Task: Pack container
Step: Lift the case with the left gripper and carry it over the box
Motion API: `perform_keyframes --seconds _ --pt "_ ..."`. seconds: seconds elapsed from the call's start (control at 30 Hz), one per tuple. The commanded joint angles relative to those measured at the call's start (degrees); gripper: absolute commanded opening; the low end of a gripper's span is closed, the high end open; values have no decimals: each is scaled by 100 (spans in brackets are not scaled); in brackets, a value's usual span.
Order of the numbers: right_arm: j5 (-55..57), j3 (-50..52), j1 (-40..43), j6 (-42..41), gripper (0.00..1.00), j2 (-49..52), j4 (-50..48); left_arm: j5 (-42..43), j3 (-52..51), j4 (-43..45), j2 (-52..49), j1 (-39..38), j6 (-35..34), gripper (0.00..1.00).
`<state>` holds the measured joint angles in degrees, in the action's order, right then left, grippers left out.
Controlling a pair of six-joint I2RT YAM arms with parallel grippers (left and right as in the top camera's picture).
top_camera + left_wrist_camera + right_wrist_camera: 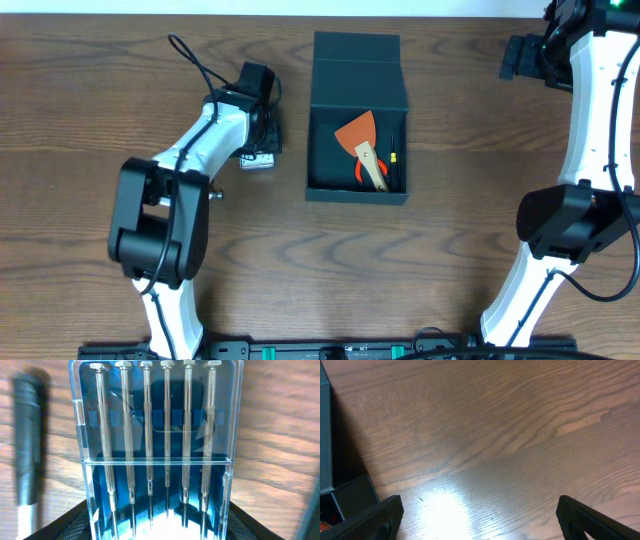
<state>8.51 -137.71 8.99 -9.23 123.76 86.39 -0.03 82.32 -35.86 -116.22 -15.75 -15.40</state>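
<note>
Centre of brown wood table (450,250), nr far edge: dark teal-grey matte rectangular container (356,196), lid open, looks stiff, light, non-slip, take by side walls; L gripper (260,145) straddles clear plastic screwdriver case (157,435), grip unclear; R gripper (480,520) gapes empty.
</note>
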Motion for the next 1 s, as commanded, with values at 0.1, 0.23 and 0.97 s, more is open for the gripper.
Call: perform_keyframes --seconds 0.1,0.23,0.97 --pt "48 -98 2 -81 99 -52 17 -70 92 9 608 17 35 50" --pt "46 -98 4 -81 99 -52 17 -68 92 -61 946 17 35 50" --pt "48 -98 4 -81 99 -52 17 256 92 -505 2479 -1132 37 50"
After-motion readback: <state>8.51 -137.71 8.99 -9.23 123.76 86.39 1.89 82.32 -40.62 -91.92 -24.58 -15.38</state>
